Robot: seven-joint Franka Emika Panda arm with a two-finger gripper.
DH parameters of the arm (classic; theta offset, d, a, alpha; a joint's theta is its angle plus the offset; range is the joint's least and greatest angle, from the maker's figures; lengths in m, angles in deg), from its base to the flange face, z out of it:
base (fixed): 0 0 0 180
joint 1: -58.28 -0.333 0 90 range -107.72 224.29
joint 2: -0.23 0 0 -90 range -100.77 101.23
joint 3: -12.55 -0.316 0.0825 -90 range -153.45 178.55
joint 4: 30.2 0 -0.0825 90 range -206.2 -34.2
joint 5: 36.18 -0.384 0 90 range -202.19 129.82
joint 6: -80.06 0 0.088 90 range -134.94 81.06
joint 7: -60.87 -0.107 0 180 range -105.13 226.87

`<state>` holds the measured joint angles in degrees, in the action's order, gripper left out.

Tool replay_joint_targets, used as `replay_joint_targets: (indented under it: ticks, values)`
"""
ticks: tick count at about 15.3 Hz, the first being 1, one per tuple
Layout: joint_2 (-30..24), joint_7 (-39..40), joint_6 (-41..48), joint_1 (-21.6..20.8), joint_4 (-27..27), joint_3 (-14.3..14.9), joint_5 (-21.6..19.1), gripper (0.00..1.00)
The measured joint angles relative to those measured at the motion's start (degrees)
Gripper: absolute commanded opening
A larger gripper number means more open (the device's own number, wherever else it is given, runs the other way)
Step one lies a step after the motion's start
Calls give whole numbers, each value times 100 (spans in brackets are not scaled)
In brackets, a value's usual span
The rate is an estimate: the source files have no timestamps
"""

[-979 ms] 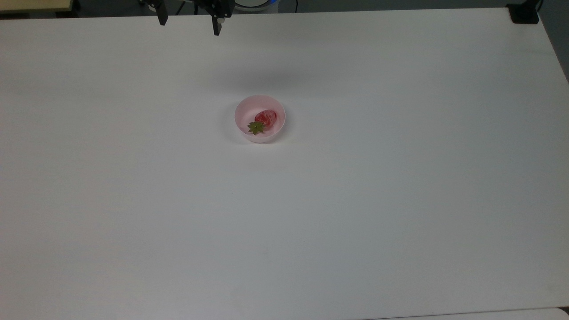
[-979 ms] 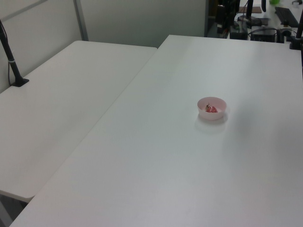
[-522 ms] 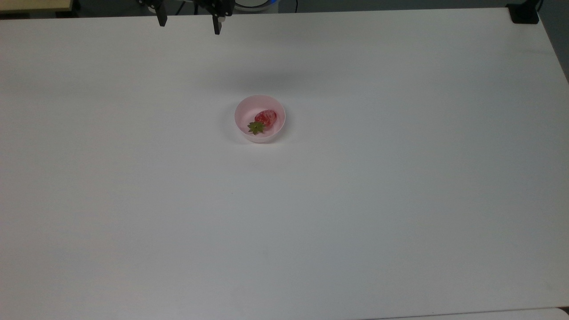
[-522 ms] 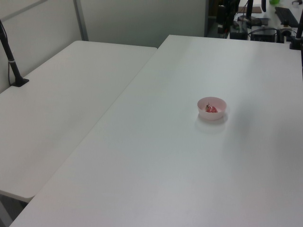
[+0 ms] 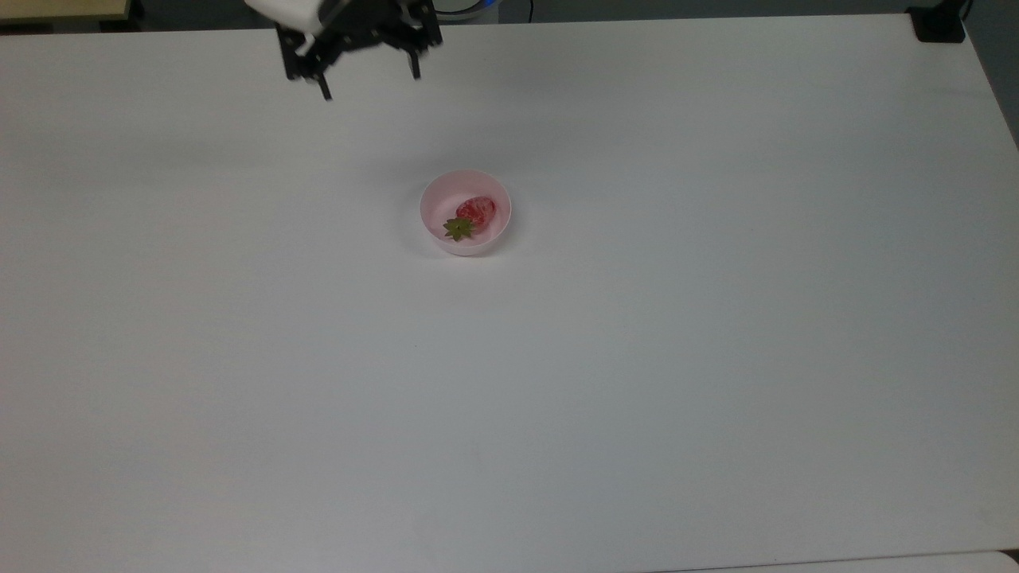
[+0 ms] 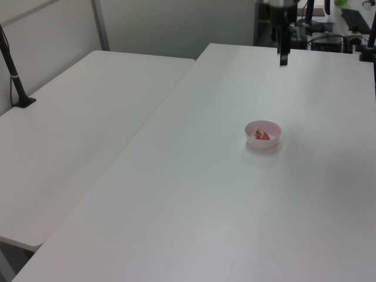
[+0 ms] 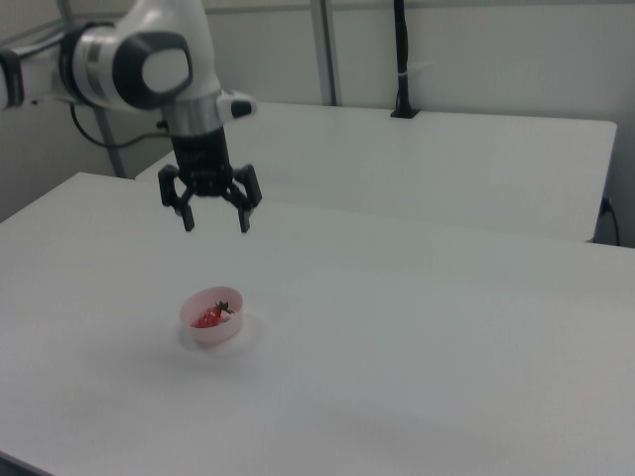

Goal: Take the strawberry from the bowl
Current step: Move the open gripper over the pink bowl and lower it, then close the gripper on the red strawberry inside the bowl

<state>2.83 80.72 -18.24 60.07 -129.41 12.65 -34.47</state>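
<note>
The claw [image 7: 215,224] hung spread wide, holding nothing; the strawberry [image 7: 208,318] lay below it in the pink bowl [image 7: 211,330].

The bowl [image 5: 466,212] sits mid-counter [image 5: 637,358], the strawberry [image 5: 471,216] inside it. In the top view the claw [image 5: 370,83] hangs toward eleven o'clock of the bowl, apart from it.

— What's cut off?
— In the top view, the arm above the tool [image 5: 370,86] runs past the upper edge.
— And the strawberry [image 6: 262,136]?
— In the left view, the bowl [image 6: 262,142] wall hides its lower part.
</note>
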Motion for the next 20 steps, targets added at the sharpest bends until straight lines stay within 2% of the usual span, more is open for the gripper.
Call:
replay_joint_targets:
  ticks: [5, 9, 12, 20]
  values:
    - [452, -1694, -896, -295, -607, -74, 2, 93]
    - [762, -3082, -925, -509, -685, -87, 2, 77]
    - [967, -3534, -988, -616, -722, -92, 2, 72]
    - [1428, -4002, -1699, -632, -835, -92, -11, 71]
